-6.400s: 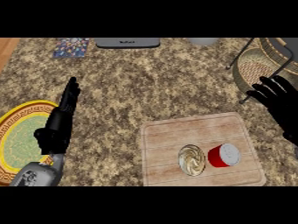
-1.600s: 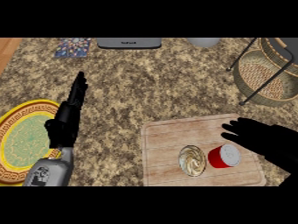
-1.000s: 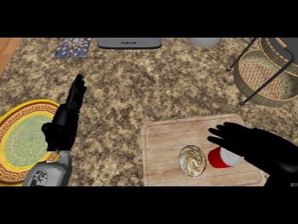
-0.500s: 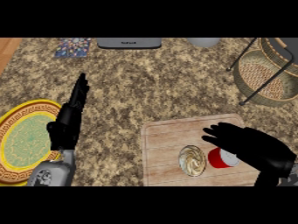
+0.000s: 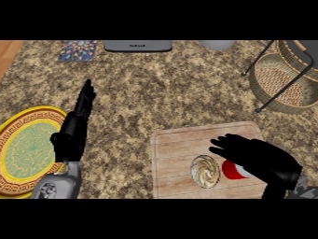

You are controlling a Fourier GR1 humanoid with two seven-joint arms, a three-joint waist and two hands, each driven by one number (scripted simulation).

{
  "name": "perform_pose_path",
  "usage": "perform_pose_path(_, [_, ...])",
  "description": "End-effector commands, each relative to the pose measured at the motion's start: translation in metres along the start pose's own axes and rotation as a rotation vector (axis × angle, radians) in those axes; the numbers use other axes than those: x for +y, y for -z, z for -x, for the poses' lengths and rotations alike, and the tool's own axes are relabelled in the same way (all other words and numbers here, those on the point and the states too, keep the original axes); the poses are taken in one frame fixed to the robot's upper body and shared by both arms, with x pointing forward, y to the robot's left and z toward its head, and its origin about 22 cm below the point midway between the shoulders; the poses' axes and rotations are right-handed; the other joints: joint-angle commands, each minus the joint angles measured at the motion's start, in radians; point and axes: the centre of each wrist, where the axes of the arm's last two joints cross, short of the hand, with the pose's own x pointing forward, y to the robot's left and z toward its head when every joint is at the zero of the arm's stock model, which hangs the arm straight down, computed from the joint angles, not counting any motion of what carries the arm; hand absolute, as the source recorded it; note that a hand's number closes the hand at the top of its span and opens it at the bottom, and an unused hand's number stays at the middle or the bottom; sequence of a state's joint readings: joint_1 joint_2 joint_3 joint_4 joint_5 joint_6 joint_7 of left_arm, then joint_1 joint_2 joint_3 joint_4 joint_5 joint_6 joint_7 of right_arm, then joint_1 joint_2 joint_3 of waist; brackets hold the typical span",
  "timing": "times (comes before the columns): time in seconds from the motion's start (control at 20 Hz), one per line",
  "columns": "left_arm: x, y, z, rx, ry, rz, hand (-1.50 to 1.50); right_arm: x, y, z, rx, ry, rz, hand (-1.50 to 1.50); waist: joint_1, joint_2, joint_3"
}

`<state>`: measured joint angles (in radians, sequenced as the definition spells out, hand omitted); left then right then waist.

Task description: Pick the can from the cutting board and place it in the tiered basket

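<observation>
I see one can [image 5: 230,172] on one cutting board [image 5: 182,149] and two hands. My right hand [image 5: 261,156] is over the can, fingers spread wide. My left hand [image 5: 72,133] is flat, left of the cutting board.

A gold-rimmed plate [image 5: 25,113] with a green centre lies just left of the left hand's fingers [image 5: 83,100] on the speckled tabletop [image 5: 168,88]. A pale swirled disc [image 5: 204,170] sits just below the right hand's fingers [image 5: 223,142]. Far beyond both lie a blue patterned square [image 5: 77,50], a dark grey slab [image 5: 138,45] and a grey round vessel [image 5: 217,44].
</observation>
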<state>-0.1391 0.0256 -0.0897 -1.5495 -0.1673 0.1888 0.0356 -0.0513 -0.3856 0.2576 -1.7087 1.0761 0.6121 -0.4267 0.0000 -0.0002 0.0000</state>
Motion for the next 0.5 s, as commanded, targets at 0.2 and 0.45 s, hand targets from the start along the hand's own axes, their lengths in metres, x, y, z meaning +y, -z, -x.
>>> perform_pose_path(0.2, [0.002, -0.002, -0.001, 0.011, 0.000, -0.005, 0.00, 0.021, 0.011, 0.000, -0.021, 0.003, 0.108, 1.50, 0.001, 0.000, 0.000])
perform_pose_path(0.45, [0.005, 0.010, -0.012, 0.006, -0.015, -0.002, 0.00, 0.031, 0.035, 0.006, -0.066, -0.135, 0.205, 1.50, 0.004, 0.001, 0.001])
